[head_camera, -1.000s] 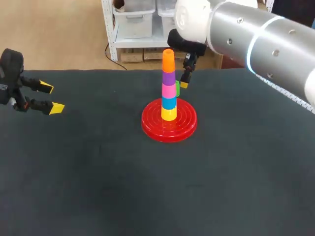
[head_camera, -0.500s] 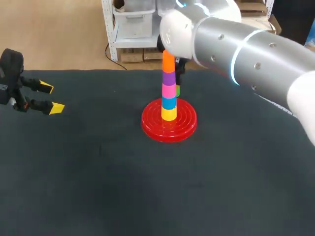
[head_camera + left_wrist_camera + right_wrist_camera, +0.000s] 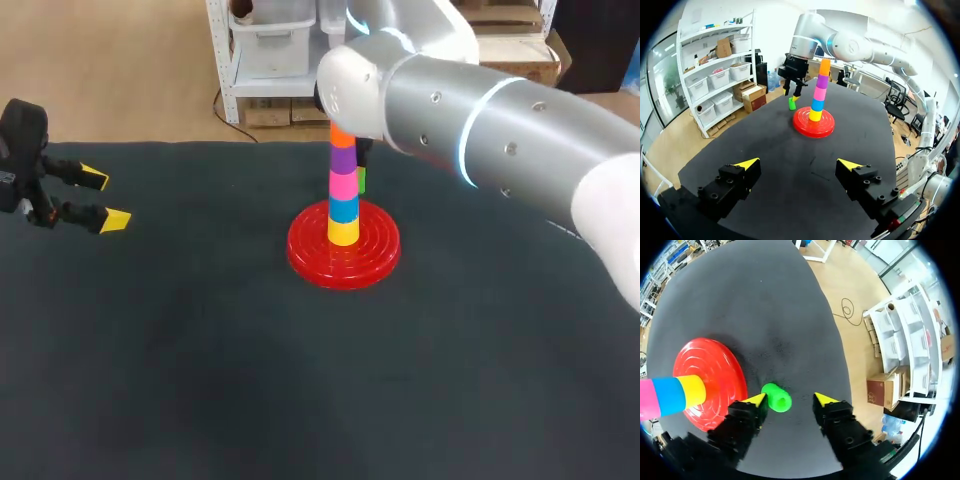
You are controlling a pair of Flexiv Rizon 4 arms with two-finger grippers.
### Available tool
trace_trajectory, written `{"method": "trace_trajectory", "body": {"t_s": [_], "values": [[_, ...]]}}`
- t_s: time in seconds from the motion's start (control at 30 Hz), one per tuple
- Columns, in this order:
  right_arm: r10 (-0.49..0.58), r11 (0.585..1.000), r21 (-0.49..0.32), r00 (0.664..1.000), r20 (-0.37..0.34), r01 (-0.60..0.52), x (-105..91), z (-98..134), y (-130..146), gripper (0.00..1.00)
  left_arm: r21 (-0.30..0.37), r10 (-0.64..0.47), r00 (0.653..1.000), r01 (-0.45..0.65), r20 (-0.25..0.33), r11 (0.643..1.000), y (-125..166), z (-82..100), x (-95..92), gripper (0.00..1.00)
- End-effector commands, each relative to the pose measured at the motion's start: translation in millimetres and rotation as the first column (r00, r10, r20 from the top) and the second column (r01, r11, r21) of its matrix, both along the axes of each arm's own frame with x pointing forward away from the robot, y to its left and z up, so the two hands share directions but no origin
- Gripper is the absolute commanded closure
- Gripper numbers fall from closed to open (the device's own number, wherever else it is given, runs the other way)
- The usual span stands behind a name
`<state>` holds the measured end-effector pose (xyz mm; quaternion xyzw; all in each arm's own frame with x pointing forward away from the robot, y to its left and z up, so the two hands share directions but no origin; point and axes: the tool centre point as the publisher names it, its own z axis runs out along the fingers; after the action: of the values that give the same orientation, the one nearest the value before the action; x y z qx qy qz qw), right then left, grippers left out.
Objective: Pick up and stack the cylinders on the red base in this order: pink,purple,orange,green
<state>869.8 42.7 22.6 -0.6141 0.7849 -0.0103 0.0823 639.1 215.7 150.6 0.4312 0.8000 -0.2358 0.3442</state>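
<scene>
Green cylinder (image 3: pixel 776 397) beside the red base (image 3: pixel 705 370), below and between the right arm's spread fingers (image 3: pixel 756 400)

Layout: base (image 3: pixel 312 252) on counter (image 3: pixel 200 380), middle, toward far edge. Stack of cylinders (image 3: pixel 343 190) upright on centre of base. Loose cylinder (image 3: pixel 776 398) rests on counter just behind base, apart from it, directly below right hand (image 3: pixel 790 399). Left hand (image 3: pixel 105 199) well apart, at counter's left edge.
</scene>
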Motion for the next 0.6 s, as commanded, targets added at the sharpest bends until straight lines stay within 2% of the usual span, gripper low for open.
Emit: {"method": "trace_trajectory", "body": {"t_s": [0.03,0.6], "values": [[0.03,1.0,0.016,0.959,-0.281,-0.027,14.2,-3.3,6.5,0.51,-0.003,-0.002,1.0,0.002,0.004,1.0,0.8,-1.7,0.1,0.0],[0.047,0.999,0.032,0.951,-0.304,-0.039,-1.6,-3.2,13.8,0.51,-0.003,-0.002,1.0,0.002,0.004,1.0,0.8,-1.7,0.1,0.0]]}}
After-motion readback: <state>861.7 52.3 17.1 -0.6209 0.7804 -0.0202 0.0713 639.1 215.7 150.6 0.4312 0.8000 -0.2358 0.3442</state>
